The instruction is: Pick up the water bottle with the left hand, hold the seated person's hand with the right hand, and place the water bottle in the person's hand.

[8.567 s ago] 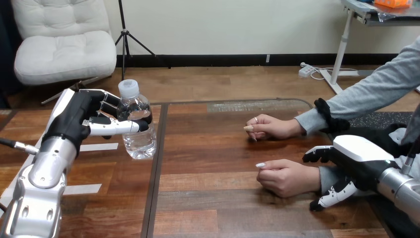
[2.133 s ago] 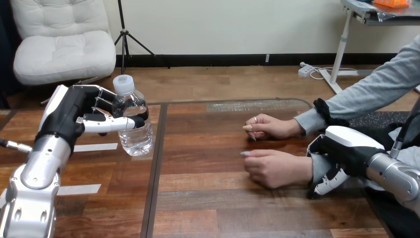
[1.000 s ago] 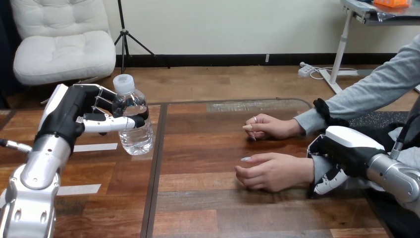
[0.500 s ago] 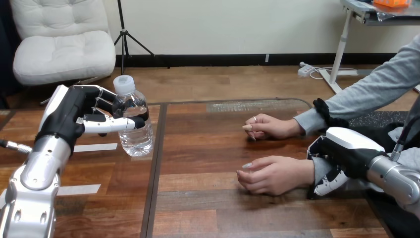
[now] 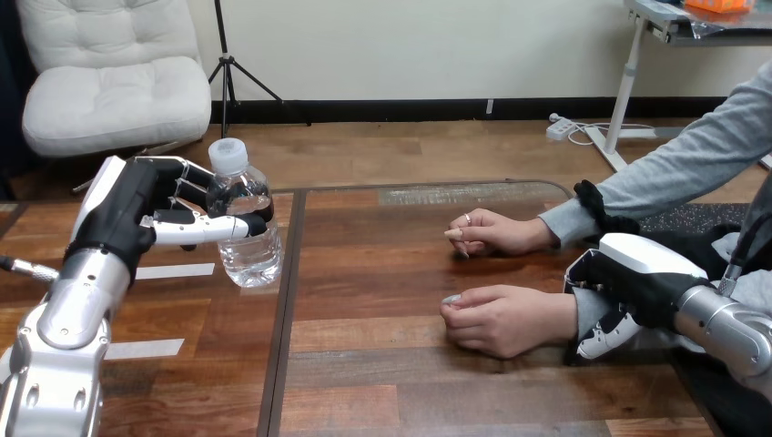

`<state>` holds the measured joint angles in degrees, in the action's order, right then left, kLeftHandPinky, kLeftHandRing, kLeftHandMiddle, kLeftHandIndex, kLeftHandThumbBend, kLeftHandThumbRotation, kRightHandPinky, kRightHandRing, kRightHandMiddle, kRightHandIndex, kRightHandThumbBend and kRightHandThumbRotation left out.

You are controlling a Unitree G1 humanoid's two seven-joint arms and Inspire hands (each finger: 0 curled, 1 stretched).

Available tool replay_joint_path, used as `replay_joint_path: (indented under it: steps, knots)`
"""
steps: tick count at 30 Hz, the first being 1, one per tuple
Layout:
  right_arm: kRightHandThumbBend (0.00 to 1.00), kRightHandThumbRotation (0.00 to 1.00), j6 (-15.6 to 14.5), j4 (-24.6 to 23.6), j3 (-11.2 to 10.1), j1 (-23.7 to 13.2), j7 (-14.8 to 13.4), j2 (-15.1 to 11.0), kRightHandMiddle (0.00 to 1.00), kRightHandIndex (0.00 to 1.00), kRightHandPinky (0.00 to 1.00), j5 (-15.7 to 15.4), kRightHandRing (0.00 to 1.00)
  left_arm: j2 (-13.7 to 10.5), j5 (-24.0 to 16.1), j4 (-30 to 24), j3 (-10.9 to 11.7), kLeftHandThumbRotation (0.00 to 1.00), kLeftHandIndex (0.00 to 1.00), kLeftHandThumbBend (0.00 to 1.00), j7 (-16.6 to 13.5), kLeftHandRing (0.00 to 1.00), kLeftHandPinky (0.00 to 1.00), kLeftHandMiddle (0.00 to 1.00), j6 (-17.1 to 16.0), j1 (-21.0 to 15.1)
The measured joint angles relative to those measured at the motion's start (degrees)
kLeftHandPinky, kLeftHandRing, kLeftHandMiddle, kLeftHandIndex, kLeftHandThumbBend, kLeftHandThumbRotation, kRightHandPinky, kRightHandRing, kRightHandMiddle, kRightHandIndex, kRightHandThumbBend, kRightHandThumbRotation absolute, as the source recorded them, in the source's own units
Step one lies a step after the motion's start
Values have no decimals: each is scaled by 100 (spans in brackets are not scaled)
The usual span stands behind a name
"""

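Note:
A clear water bottle with a white cap is upright at the table's left, its base just above the wood. My left hand is shut on it, thumb across the front and fingers round the back. The person's nearer hand rests loosely curled on the table at the right. My right hand is shut on that hand's wrist, fingers curled under the grey sleeve and the white shell above it. The person's farther hand lies on the table behind it.
White tape strips lie on the table's left panel beside my left forearm. A dark seam runs front to back between the table panels. Open wood lies between the bottle and the person's hands.
The person's nearer hand has stayed in about the same place on the table. My two hands and the bottle have kept still.

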<state>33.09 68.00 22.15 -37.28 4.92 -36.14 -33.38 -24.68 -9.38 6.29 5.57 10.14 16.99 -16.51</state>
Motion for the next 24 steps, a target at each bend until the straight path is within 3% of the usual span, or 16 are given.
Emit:
replay_joint_path:
  steps: [24]
  knots:
    - [78,0,82,-1,-29,6,0,-14,40,42,29,48,34,0,-5,-1,0,0,43,63,1,37,31,42,3,23]
